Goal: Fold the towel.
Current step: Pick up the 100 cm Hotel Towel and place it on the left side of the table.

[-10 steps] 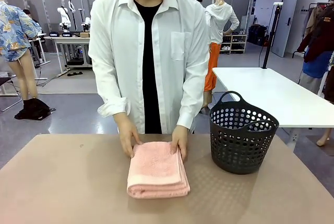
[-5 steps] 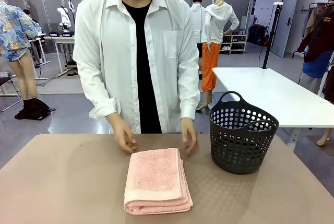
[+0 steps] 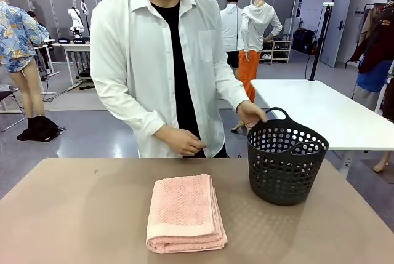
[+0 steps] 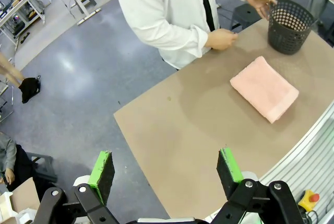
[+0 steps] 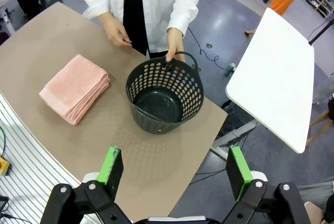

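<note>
1. Both sets of jaws stood at full spread with nothing between them. The left gripper hung high over the table's near corner, and the right gripper hung high over the edge on the robot's side of the basket. Neither touched anything.
2. Well below them, the towel lay on the table as a neat layered rectangle, its plain band on the robot's side, just beside the basket but apart from it.
3. One hand of the person rested on the basket's rim by the handle. The other hand was held at the waist, off the towel.
4. Judged from this, the fold looked finished, so the main risk was undoing it. A gripper descending with jaws so wide might have pinched only the top layer and peeled the stack open.
5. If the person dragged or tipped the basket, it might have pushed the towel's near edge and skewed the layers.
6. No brand, label or writing could be read on the towel, the basket or the table.
</note>
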Available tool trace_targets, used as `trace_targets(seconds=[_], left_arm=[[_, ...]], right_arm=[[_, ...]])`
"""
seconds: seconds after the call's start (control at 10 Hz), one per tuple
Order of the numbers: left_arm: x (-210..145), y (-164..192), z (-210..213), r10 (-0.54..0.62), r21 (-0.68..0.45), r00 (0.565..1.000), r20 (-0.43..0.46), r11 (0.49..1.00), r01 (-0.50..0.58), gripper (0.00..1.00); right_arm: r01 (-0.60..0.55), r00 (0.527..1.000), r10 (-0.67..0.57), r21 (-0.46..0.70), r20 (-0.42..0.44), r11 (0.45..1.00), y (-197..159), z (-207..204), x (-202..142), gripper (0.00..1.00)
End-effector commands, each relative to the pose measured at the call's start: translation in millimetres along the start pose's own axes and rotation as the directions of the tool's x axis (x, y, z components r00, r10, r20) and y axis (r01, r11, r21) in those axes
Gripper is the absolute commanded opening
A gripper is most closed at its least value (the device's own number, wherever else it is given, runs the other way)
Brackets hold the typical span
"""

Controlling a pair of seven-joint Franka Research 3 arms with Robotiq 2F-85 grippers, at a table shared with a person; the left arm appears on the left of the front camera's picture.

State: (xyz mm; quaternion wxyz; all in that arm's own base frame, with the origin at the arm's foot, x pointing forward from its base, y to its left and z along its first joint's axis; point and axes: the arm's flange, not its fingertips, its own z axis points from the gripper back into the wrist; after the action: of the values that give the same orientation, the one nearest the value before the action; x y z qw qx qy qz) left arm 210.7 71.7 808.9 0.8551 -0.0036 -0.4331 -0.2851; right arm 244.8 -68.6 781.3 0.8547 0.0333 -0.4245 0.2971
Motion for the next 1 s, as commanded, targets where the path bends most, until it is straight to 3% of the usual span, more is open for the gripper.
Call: trace_targets(seconds=[0.0, 0.8, 0.9], left_arm=[[0, -2, 2, 0.012, 0.010, 1.000, -0.005, 1.000, -0.012, 1.00], [0, 0, 0, 0.000, 0.000, 1.000, 0.000, 1.000, 0.000, 1.00], [2, 5, -19, 0.030, -0.094, 0.999, -0.034, 0.995, -0.033, 1.00]], right_arm=[[0.016, 1.000, -0.016, -0.005, 0.003, 1.000, 0, 1, -1, 1.00], [0.016, 1.000, -0.016, -0.005, 0.003, 1.000, 0, 1, -1, 1.00], [0.016, 1.000, -0.016, -0.005, 0.003, 1.000, 0, 1, -1, 1.00]])
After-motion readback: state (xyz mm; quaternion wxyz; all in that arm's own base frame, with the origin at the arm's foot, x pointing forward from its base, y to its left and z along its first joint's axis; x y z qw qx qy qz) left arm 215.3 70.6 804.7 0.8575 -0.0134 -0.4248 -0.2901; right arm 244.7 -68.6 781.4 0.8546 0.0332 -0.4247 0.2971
